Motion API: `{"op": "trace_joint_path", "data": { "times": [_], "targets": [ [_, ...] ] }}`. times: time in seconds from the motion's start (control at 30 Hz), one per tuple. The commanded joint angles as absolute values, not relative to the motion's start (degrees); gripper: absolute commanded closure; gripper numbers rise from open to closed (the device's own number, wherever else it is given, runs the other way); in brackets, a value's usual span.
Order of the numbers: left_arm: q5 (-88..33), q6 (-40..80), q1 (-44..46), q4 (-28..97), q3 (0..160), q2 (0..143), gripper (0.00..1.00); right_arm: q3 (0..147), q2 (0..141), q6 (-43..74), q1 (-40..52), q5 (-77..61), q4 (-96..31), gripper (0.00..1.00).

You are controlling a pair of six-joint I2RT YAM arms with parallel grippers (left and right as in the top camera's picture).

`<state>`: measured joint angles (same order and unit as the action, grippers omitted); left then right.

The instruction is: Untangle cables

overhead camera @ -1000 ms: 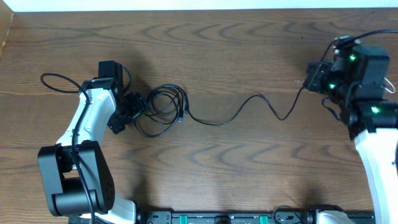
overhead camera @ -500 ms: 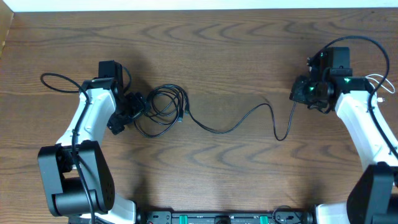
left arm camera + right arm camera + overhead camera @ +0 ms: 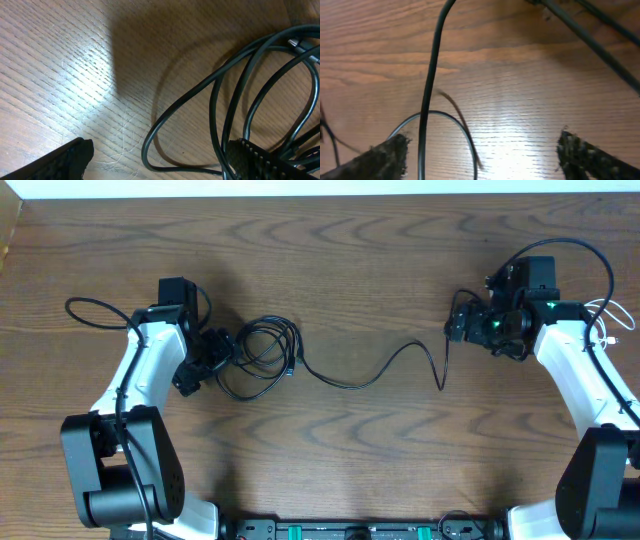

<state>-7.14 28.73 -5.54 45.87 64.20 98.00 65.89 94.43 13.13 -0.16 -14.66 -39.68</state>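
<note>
R claw (image 3: 484, 142) just let go! A sec ago it was clamped on the end of the long black cable (image 3: 372, 375); now its jaws stand wide apart w/ nothing held. It has also come in toward the middle, so the line it had stretched has gone slack. The cable now drops from just below the claw, kinks hard, then snakes off toward the other side.

On the wrist cam the cable runs up between the jaws, close by one side. Can't tell if it's touching, but it's def. not pinched.

L claw (image 3: 160, 146) hasn't budged: wide open, gripping nothing, parked at the coil (image 3: 262, 348) w/ loops lying between its jaws and against one side.

What looks like a white cord (image 3: 606, 318) peeks out on the far side of R claw from the cable, too small to read.

My read: that one strand is pulled out & dropped, but the coil looks as bunched as before, so plenty is left. Next is prob. a re-grip nearer the coil.
</note>
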Motion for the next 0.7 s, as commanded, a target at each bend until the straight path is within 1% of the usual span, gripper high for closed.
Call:
{"op": "trace_joint_path", "data": {
  "times": [0.0, 0.17, 0.3, 0.43, 0.5, 0.6, 0.67],
  "targets": [
    [-6.4, 29.1, -5.9, 46.0, 63.6, 98.5, 0.09, 68.5, 91.8, 12.1, -0.6, -20.3, -39.6, 0.04],
    [-6.4, 29.1, -5.9, 46.0, 63.6, 98.5, 0.09, 69.9, 89.4, 12.1, 0.9, -28.9, -36.8, 0.01],
    [-6.4, 29.1, -5.9, 46.0, 63.6, 98.5, 0.09, 69.9, 89.2, 12.0, 4.1, -33.6, -34.9, 0.04],
    [-6.4, 29.1, -5.9, 45.9, 63.6, 98.5, 0.09, 69.9, 89.2, 9.1, 10.1, -32.9, -33.1, 0.10],
    [-6.4, 29.1, -5.9, 45.9, 63.6, 98.5, 0.09, 69.9, 89.6, 9.5, 14.0, -29.3, -30.8, 0.12],
    [-6.4, 29.1, -5.9, 45.9, 63.6, 98.5, 0.09, 69.9, 90.6, 13.5, 19.2, -23.2, -27.8, 0.09],
    [-6.4, 29.1, -5.9, 45.9, 63.6, 98.5, 0.09, 69.9, 92.1, 18.2, 22.5, -21.3, -24.9, 0.09]
  ]
}}
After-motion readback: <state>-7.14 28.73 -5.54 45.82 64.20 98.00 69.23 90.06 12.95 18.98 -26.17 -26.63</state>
